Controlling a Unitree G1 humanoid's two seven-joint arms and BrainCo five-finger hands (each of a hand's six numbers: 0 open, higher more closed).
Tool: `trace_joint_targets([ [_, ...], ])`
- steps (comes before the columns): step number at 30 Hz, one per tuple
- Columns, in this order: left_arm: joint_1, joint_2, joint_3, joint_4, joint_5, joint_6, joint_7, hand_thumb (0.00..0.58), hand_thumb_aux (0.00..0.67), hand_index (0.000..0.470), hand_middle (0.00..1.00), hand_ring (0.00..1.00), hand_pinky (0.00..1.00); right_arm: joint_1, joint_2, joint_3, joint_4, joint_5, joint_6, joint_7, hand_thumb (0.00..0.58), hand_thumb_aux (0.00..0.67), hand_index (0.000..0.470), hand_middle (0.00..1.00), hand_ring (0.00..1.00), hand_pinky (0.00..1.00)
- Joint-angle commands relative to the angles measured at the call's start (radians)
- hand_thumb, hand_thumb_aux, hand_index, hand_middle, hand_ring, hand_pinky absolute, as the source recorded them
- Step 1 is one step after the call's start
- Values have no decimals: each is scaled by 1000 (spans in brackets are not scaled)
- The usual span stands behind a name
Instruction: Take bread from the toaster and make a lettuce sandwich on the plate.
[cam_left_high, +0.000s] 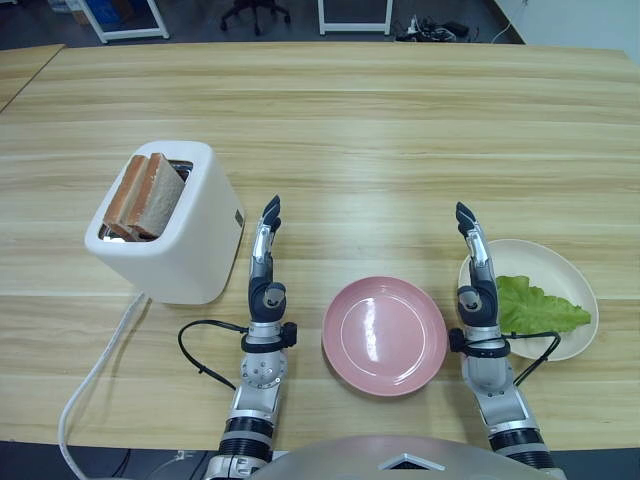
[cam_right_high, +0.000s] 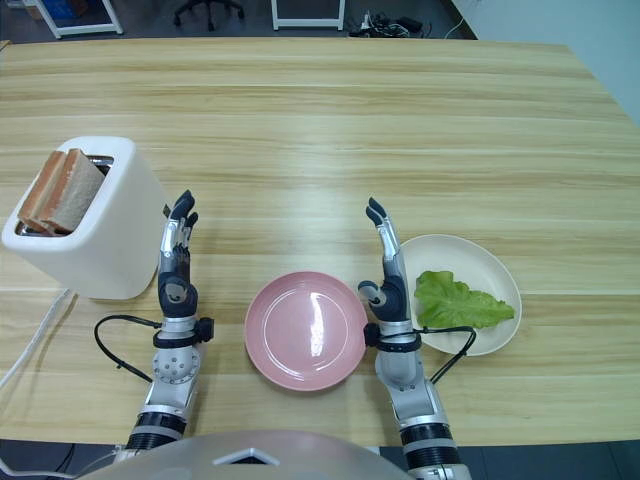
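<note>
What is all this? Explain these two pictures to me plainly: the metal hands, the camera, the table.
These are a humanoid robot's two hands, seen by a stereo camera on its head looking down; both pictures show the same scene from slightly apart. The left hand and right hand are over the wooden table, open and holding nothing. A toaster with two bread slices stands on the left. An empty pink plate lies between the hands; a lettuce leaf sits on a cream plate on the right.
</note>
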Motion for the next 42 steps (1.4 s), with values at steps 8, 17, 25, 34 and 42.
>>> trace_joint_targets([
  [8,8,9,33,-36,60,-7,16,0,0,0,0,0,0,23,6,-1,-9,-8,-15,18,0,0,0,0,0,0],
  [17,38,448,584,-150,643,351,421,0,0,0,0,0,0,6,-10,-30,10,-77,-40,-19,0,0,0,0,0,0],
  [25,3,675,549,73,614,534,404,0,0,0,0,0,0,-10,-17,-31,40,-123,-47,-43,0,0,0,0,0,0],
  [34,-112,785,381,225,530,613,267,0,0,0,0,0,0,-37,-25,-22,78,-158,-54,-69,0,0,0,0,0,0],
  [42,-106,865,289,235,460,632,138,27,16,11,0,0,0,-47,-31,-18,95,-171,-54,-92,0,0,0,0,0,0],
])
